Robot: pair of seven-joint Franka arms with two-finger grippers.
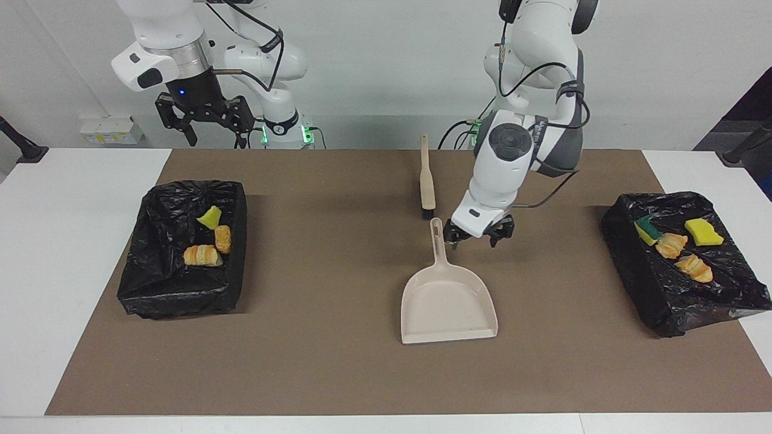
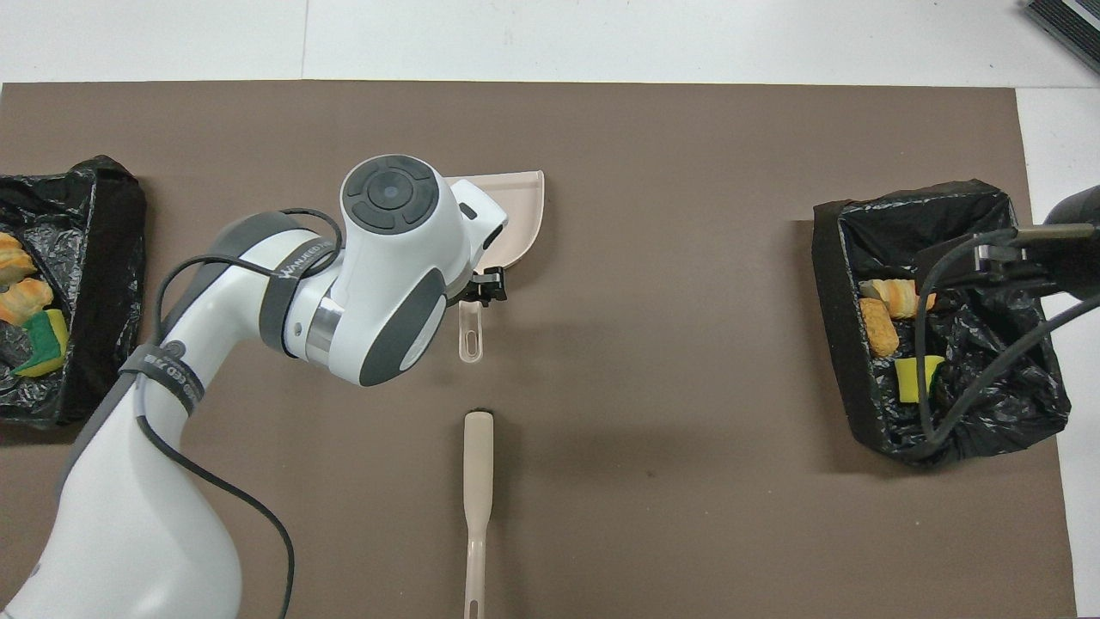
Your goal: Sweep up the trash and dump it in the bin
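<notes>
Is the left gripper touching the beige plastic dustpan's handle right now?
Apart. In the facing view the left gripper, fingers spread open, sits beside the beige plastic dustpan, with brown mat visible between its fingertips and the handle.
</notes>
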